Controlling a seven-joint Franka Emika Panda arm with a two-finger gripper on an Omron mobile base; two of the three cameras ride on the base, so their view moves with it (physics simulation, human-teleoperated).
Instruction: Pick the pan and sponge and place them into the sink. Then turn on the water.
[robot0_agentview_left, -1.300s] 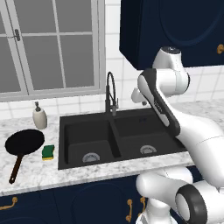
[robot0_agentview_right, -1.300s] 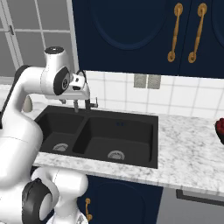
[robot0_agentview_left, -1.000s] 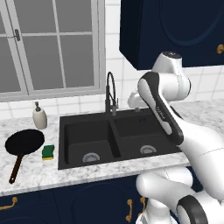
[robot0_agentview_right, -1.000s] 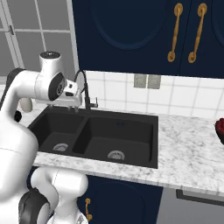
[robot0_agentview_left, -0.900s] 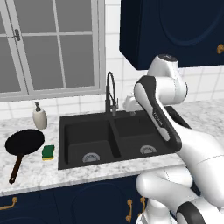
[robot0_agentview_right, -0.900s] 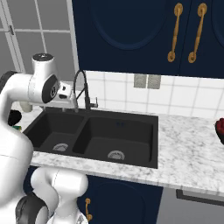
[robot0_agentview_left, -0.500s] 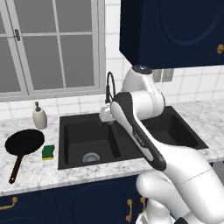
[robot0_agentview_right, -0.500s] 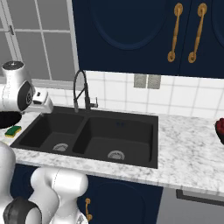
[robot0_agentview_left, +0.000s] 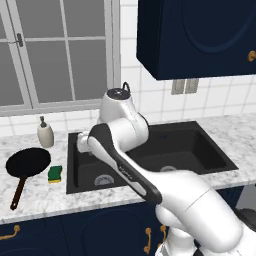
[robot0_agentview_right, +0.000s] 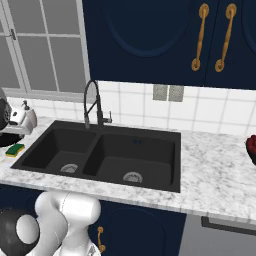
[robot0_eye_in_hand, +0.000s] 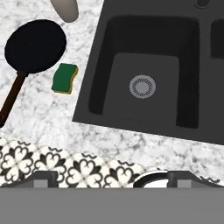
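Black double-basin sink (robot0_agentview_left: 200, 150) set in the marble counter (robot0_eye_in_hand: 39, 122), steel drain in each basin. Pan (robot0_agentview_left: 27, 163) sits on the counter left of the sink, handle running toward the counter's front edge. Sponge (robot0_agentview_left: 55, 173), green face up, lies between pan and sink rim, apart from both. Gripper (robot0_eye_in_hand: 112, 177) hangs high above the counter's front edge; fingertips (robot0_eye_in_hand: 43, 177) spread wide, holding nothing

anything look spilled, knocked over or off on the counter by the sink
Nothing stands out. The pan lies flat on the marble counter beside the sink, the sponge sits green side up next to it, and the soap bottle stands upright. No water runs from the faucet.
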